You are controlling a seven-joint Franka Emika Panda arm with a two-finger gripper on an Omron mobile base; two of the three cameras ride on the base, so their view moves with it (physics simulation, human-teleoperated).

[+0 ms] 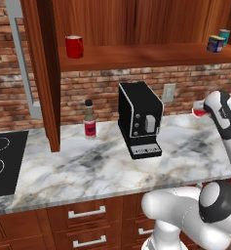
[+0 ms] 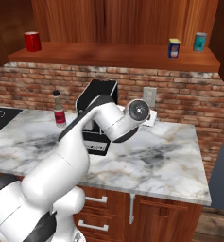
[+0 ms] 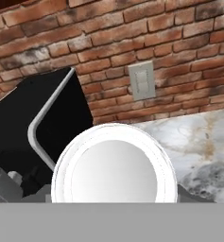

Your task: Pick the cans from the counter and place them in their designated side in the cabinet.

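The red can with a white top point(image 1: 199, 112) hangs above the right part of the marble counter point(image 1: 97, 166), and my gripper point(image 1: 202, 109) is shut on it. In the hand view its round white top point(image 3: 114, 168) faces the camera, in front of the brick wall. The can partly hides my fingertips there. The dark blue can with a yellow label point(image 1: 215, 44) point(image 2: 174, 47) stands at the right end of the cabinet's plank shelf point(image 1: 136, 56) point(image 2: 108, 56).
A teal can point(image 1: 224, 36) point(image 2: 200, 41) stands beside the blue one. A red mug point(image 1: 74, 47) point(image 2: 32, 41) sits at the shelf's left end. Below are a black coffee machine point(image 1: 139, 118) point(image 3: 47, 127), a dark-capped bottle point(image 1: 89, 120), a wall outlet point(image 3: 142, 81) and the cooktop point(image 1: 2, 161). The open cabinet door point(image 1: 41, 73) hangs at left.
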